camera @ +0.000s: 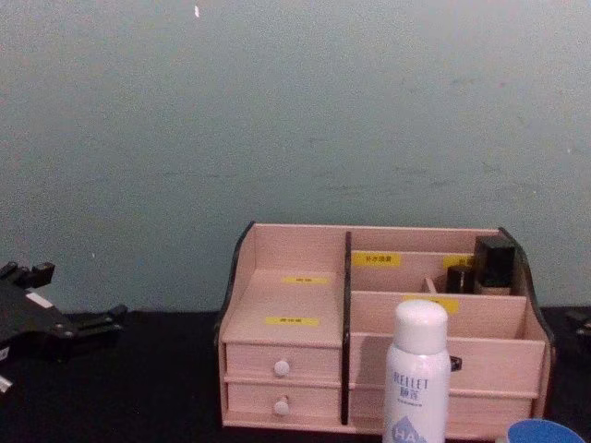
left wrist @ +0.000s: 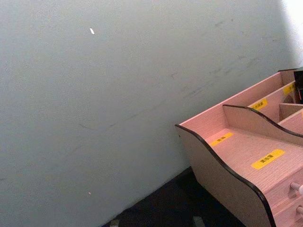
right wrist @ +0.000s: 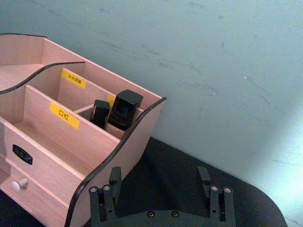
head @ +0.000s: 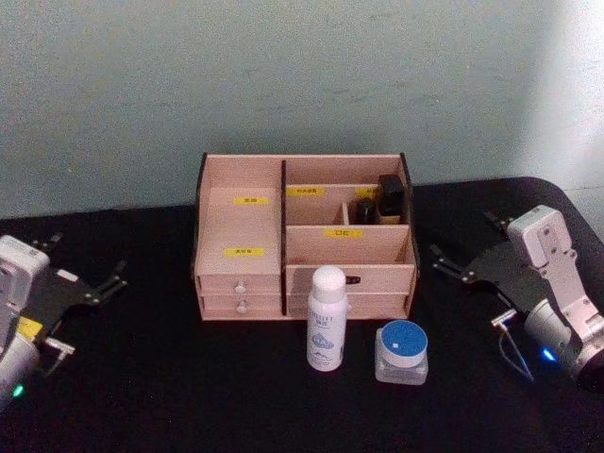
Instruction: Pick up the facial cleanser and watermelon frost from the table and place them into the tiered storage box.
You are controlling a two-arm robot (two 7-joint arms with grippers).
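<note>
The white bottle [head: 327, 318] stands upright on the black bench [head: 142, 377], just in front of the drawers of the wooden organiser [head: 241, 226]. The blue-lidded jar [head: 402, 351] sits just beside the bottle, on its right. The left gripper [head: 88, 262] and right gripper [head: 464, 243] hang at the bench's two sides, well apart from both, jaws spread.

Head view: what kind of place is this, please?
Probably a robot test bench staged as a dressing table: a black table against a bare wall, a wooden organiser with a white bottle and a blue-lidded jar before it, and the left claw and right claw open at either side.
</note>
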